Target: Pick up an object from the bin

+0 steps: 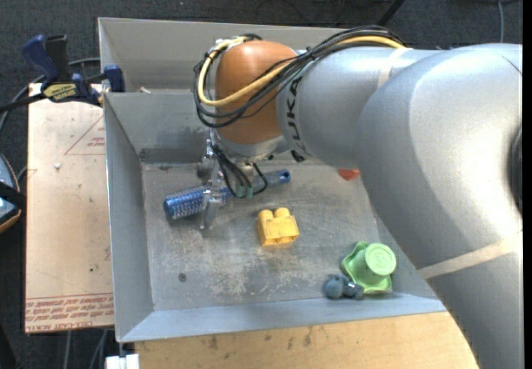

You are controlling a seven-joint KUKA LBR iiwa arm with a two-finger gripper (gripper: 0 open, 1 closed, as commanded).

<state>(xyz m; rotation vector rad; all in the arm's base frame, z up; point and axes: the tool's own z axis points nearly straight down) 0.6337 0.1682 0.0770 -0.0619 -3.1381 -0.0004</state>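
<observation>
Jaws are hanging low over the bin (125,218) floor, released or clenched: cannot tell. Blue bristly roller (184,204) is lying right at them; yellow block (277,227) is sitting near, view-right; green cap (370,268) is lying well beyond.

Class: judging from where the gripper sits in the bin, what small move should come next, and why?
Probably a slight shift toward the view's left, centring on the blue brush's bristly end: the gripper sits about over the brush's middle, with the yellow block lying apart, further right.
</observation>
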